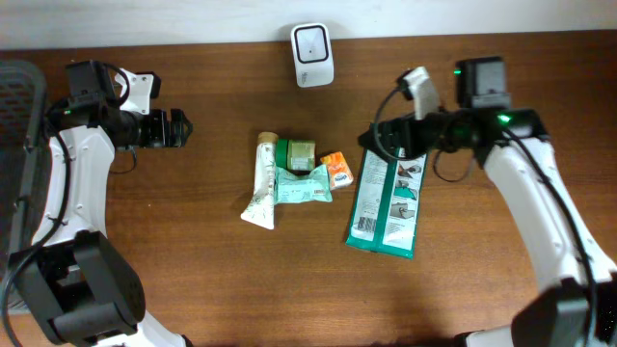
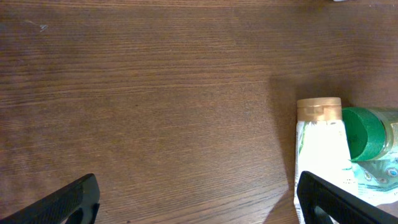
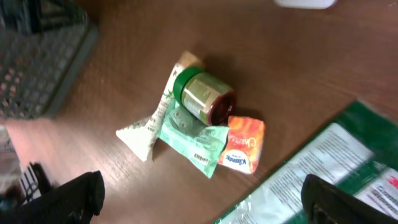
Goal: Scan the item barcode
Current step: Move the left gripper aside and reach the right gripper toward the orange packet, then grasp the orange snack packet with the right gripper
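Observation:
A white barcode scanner (image 1: 312, 53) stands at the table's far edge. The items lie in a pile mid-table: a white tube (image 1: 260, 183), a green-lidded jar (image 1: 297, 154), a pale green packet (image 1: 304, 185) and an orange tissue pack (image 1: 336, 170). A large green package (image 1: 388, 200) lies flat to their right. My left gripper (image 1: 183, 128) hovers open, left of the pile; its wrist view shows the tube (image 2: 320, 143) and jar lid (image 2: 367, 134) beyond the right finger. My right gripper (image 1: 371, 143) is open above the large package's (image 3: 311, 180) top edge, facing the jar (image 3: 202, 96). Neither holds anything.
A dark mesh basket (image 1: 19, 96) sits at the table's left edge, also seen in the right wrist view as a basket (image 3: 37, 56) at top left. Bare brown wood lies between the left gripper (image 2: 199, 205) and the pile.

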{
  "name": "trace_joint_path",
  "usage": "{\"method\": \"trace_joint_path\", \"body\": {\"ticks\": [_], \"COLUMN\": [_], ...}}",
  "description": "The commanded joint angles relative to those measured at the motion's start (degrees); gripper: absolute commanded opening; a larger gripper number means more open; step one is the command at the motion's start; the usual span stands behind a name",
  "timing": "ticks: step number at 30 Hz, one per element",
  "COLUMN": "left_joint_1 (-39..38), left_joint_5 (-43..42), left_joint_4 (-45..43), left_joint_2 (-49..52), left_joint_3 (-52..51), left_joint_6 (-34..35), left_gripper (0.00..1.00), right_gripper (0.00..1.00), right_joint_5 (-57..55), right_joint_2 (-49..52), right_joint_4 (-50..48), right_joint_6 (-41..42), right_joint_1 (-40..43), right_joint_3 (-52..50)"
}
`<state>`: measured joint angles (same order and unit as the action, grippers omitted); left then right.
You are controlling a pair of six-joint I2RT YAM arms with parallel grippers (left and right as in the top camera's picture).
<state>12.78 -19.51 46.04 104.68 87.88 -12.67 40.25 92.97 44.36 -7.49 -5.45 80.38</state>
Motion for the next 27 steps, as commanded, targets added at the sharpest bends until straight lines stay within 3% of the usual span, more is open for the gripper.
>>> {"method": "trace_joint_path", "body": {"ticks": [1, 4, 5, 6, 7, 10, 12, 17, 23, 27], "left_joint_1": [0.3, 0.3, 0.3, 0.3, 0.3, 0.3, 0.3, 0.3, 0.3, 0.3], "left_joint_5": [-0.4, -0.4, -0.4, -0.4, -0.4, -0.4, -0.4, -0.4, -0.4, -0.4], "left_joint_4": [0.0, 0.0, 0.0, 0.0, 0.0, 0.0, 0.1, 0.0, 0.0, 0.0], "left_joint_2": [-0.6, -0.6, -0.6, -0.6, -0.6, -0.6, -0.6, -0.6, -0.6, -0.6], "left_joint_3": [0.4, 0.4, 0.4, 0.4, 0.4, 0.4, 0.4, 0.4, 0.4, 0.4], "left_joint_6": [-0.9, -0.9, -0.9, -0.9, -0.9, -0.9, -0.9, -0.9, -0.9, -0.9], "left_gripper": [0.99, 0.99, 0.99, 0.99, 0.99, 0.99, 0.99, 0.99, 0.99, 0.99], "right_gripper": [0.98, 0.99, 0.95, 0.81, 0.76, 0.75, 0.68, 0.65, 0.43, 0.43], "right_joint_5": [2.6, 0.2, 0.0, -0.5, -2.6, -11.0, -11.0, -9.8, -9.9, -10.2], "right_joint_2": [5.4, 11.8, 13.4, 15.2, 17.1, 19.0, 20.9, 25.0, 26.4, 27.1], "right_joint_4": [-7.5, -8.6, -8.4, -8.0, -6.8, -3.6, -2.6, -1.9, -4.1, -4.2], "right_joint_6": [7.6, 9.0, 11.2, 13.0, 14.5, 17.8, 18.8, 20.4, 20.0, 21.4], "right_joint_1": [-2.6, -5.1, -5.4, -5.5, -5.4, -5.5, -5.5, -5.8, -9.4, -9.7], "right_joint_3": [1.6, 1.6, 1.6, 1.6, 1.6, 1.6, 1.5, 1.4, 1.4, 1.2]}}
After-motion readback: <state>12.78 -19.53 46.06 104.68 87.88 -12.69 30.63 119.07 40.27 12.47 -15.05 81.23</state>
